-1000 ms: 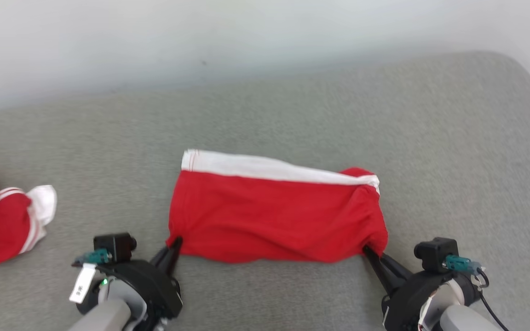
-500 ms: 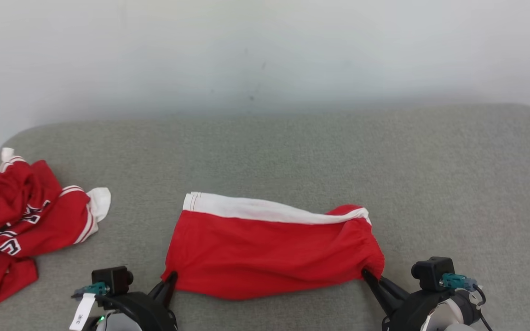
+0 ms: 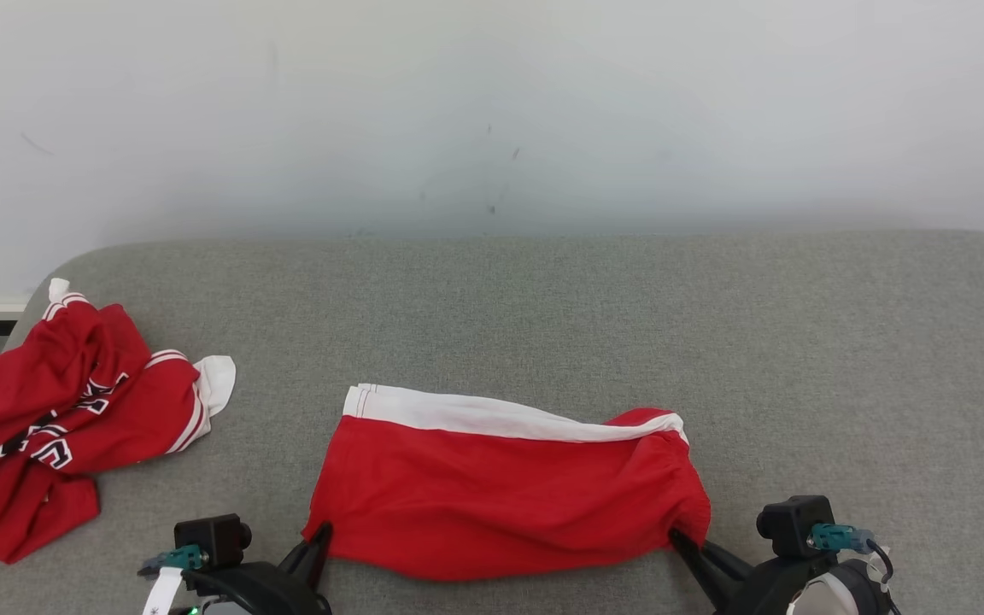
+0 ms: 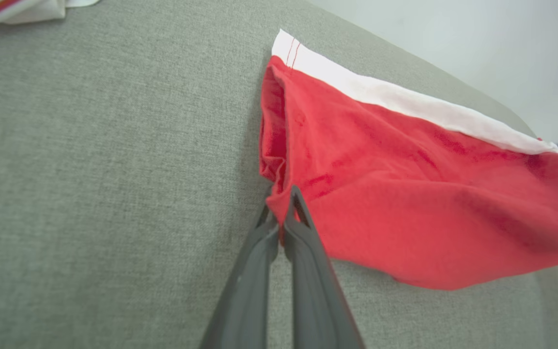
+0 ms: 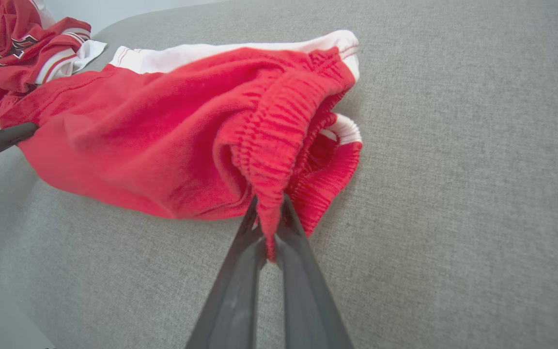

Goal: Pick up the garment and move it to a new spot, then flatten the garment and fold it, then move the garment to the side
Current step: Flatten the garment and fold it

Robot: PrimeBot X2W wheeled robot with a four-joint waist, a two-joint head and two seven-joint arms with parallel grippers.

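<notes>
"Left gripper [image 3: 321, 534] and right gripper [image 3: 676, 538] — why is each clamped on a near corner of the garment [image 3: 500, 500]?"

"To hold it stretched along the bench [image 3: 543, 307]'s front edge, probably for flattening — well apart from the crumpled jersey [image 3: 56, 427] at the left end."

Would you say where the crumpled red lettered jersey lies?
Head view: the red jersey lies far left on the grey cushion, apart from the red shorts.
</notes>
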